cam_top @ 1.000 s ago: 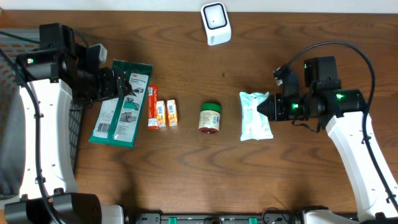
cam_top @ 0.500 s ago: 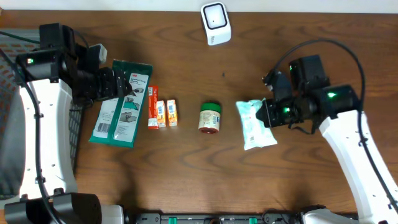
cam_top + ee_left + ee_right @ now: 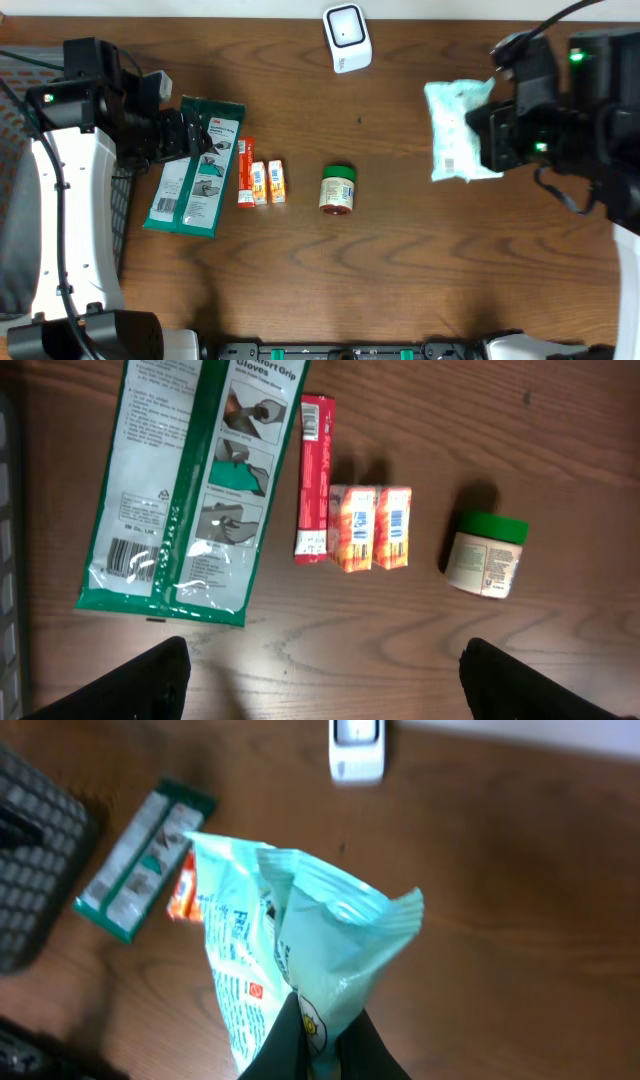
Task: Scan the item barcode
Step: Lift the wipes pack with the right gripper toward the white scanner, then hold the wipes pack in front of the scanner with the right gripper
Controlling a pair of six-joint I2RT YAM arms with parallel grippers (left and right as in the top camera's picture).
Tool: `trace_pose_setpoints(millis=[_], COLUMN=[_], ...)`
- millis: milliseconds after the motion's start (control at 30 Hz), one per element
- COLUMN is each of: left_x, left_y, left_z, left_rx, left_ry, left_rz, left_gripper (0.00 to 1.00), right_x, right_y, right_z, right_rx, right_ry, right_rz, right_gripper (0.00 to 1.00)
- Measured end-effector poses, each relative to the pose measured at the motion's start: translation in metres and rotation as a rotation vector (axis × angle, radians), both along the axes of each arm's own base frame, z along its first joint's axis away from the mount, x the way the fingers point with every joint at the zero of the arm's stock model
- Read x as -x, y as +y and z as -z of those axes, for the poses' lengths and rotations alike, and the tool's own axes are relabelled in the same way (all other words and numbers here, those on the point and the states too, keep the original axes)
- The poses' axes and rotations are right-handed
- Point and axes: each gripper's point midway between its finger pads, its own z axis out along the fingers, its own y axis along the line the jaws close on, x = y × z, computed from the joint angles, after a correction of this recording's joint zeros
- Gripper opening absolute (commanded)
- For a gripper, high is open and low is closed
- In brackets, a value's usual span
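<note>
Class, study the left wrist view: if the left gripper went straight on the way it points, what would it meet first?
Most likely the bare table, just short of the two small orange boxes. The open left gripper has nothing between its fingers. Depth is unclear, so the boxes might come first.

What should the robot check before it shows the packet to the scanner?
1. Right gripper shut on the packet: ok.
2. Packet lifted off the table: ok.
3. Barcode turned toward the scanner: cannot tell.
4. Nothing between packet and scanner: ok, judging from overhead.
5. Left gripper open, far off by the gloves: ok.
</note>
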Motion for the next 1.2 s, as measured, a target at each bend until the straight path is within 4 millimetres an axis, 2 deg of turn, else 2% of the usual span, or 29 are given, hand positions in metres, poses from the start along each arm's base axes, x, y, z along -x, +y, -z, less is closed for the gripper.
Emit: trace_pose_setpoints(millis=[133,200,267,333,433,567,733,967,1200], left_x=[0.000,0.000,0.000,0.000,0.000,0.000,0.000,0.000,0.000], left_y=[0.000,0.000,0.000,0.000,0.000,0.000,0.000,0.000,0.000], left_z=[0.000,0.000,0.000,0.000,0.000,0.000,0.000,0.000,0.000], left_rx=[0.000,-0.001,-0.001,-0.001,0.000,0.000,0.000,0.000,-0.001], left_ry=[-0.001,-0.001,0.000,0.000,0.000,0.000,0.000,0.000,0.000], left_rz=[0.000,0.000,0.000,0.000,0.000,0.000,0.000,0.000,0.000], left_gripper=[0.87,0.87,0.87,0.87,0.87,0.87,0.87,0.87,0.87], right_x=[-0.002,-0.004,-0.010,-0.018,-0.036,-0.067,-0.075,-0.093,-0.127], right_y=[-0.002,-0.003,-0.002,0.000,0.004,0.023,0.049,0.084,0.109], right_z=[-0.048,-0.066,-0.076,-0.078,-0.064,-0.026,0.020,0.040,0.080], right_rx=[-0.027,-0.044,-0.059,-0.067,-0.045,0.063,0.259,0.475,0.727], right_ry=[-0.130,-0.177,-0.206,-0.207,-0.168,-0.085,0.004,-0.097,-0.182], right_rz=[0.017,0.033,0.045,0.054,0.070,0.086,0.145,0.243,0.314], right_gripper=[0.01,0.01,0.01,0.01,0.01,0.01,0.01,0.01,0.01])
